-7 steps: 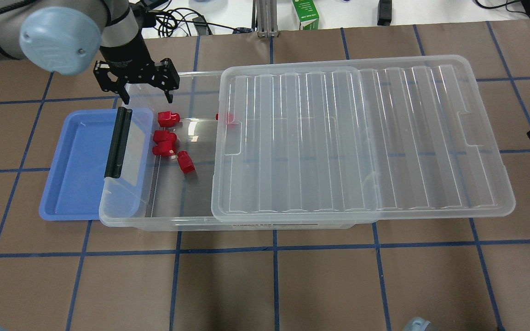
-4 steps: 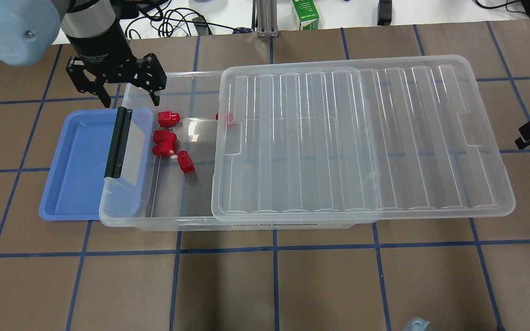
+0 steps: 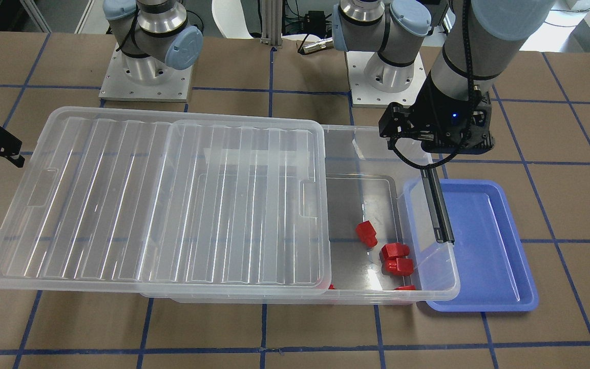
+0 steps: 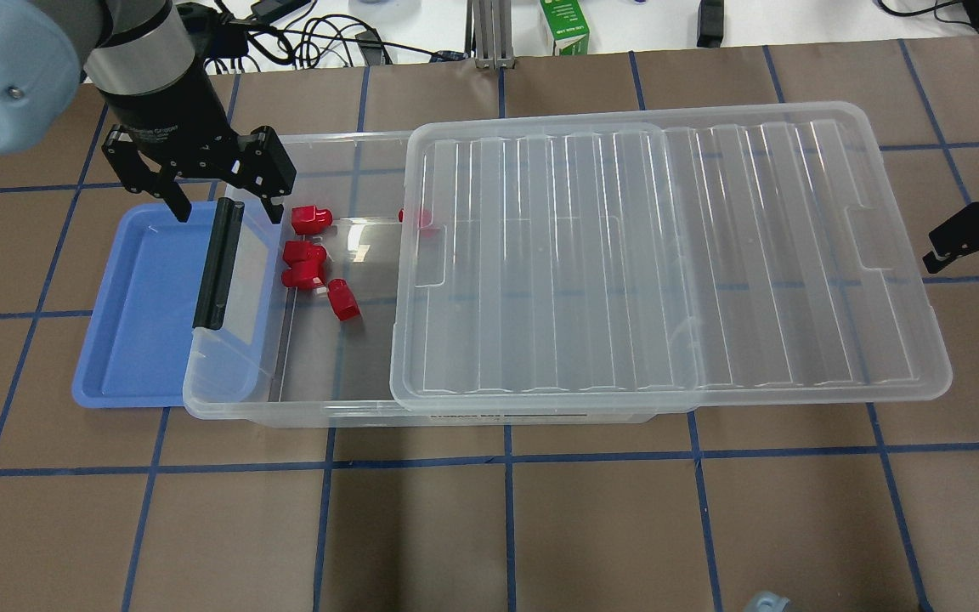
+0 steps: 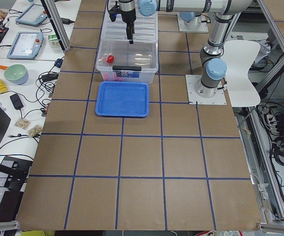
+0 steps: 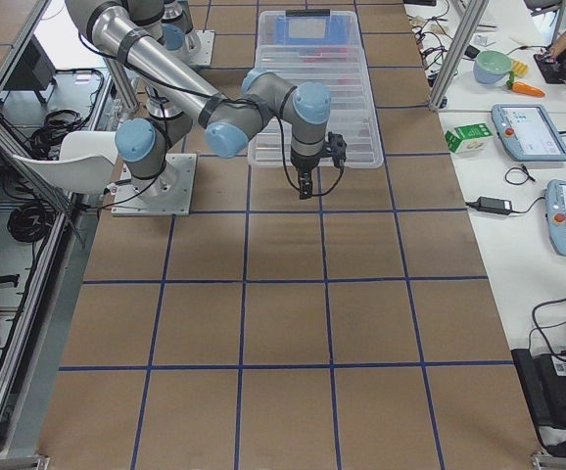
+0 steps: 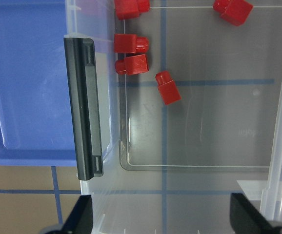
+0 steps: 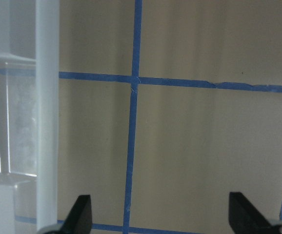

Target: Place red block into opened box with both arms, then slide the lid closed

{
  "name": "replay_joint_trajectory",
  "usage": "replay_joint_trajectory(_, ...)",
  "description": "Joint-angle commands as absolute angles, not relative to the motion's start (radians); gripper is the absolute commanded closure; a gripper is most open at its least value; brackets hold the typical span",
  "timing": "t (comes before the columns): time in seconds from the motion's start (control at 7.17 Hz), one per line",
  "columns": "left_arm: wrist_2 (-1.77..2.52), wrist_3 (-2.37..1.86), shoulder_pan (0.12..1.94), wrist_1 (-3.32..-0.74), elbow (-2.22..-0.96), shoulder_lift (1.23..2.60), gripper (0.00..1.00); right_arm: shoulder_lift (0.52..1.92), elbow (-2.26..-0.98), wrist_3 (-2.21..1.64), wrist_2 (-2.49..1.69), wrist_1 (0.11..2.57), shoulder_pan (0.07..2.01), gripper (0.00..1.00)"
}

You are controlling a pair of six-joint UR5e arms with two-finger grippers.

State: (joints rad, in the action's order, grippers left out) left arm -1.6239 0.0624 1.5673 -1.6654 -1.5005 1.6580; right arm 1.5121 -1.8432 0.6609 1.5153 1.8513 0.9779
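Note:
Several red blocks (image 4: 311,219) lie on the floor of the clear box (image 4: 302,412) at its uncovered end; one (image 4: 417,217) is partly under the lid. The ribbed clear lid (image 4: 668,255) covers most of the box and overhangs its far short end. My left gripper (image 4: 226,208) hangs open and empty above the box's end with the black latch bar (image 4: 217,263); its wrist view shows the blocks (image 7: 168,87) and the latch bar (image 7: 85,107) below it. My right gripper (image 4: 970,242) is open and empty over the table, just beyond the lid's overhanging end (image 8: 46,97).
A blue tray (image 4: 149,306) lies partly under the box's latch end. A green carton (image 4: 564,25) and cables sit past the table's back edge. Both arm bases (image 3: 146,77) stand in front of the box.
My left gripper has moved leftward from over the box's back wall to above the latch end, still open. My right gripper has come further in toward the lid's end.

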Motion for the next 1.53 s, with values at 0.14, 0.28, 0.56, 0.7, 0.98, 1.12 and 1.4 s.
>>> replay_joint_trajectory(0.14,-1.624,0.086,1.556,-1.66,-1.514,1.651,0.0,1.506,-1.848,0.65,1.513,1.855,0.985,0.0)
replay_joint_trajectory(0.28,-1.623,0.086,1.554,-1.658,-1.513,1.651,0.0,1.506,-1.859,0.638,1.511,1.858,1.002,0.01)
replay_joint_trajectory(0.56,-1.624,0.084,1.555,-1.658,-1.514,1.651,0.0,1.506,-1.873,0.53,1.513,1.911,1.089,0.01)
replay_joint_trajectory(0.7,-1.624,0.084,1.557,-1.658,-1.514,1.652,0.0,1.506,-1.873,0.496,1.514,1.928,1.126,0.01)
replay_joint_trajectory(0.98,-1.624,0.083,1.557,-1.658,-1.514,1.651,0.0,1.509,-1.873,0.427,1.514,1.933,1.176,0.01)
replay_joint_trajectory(1.12,-1.624,0.083,1.557,-1.658,-1.514,1.652,0.0,1.509,-1.873,0.381,1.514,1.933,1.215,0.01)
replay_joint_trajectory(1.4,-1.624,0.08,1.557,-1.658,-1.516,1.652,0.0,1.508,-1.873,0.283,1.516,1.948,1.291,0.01)
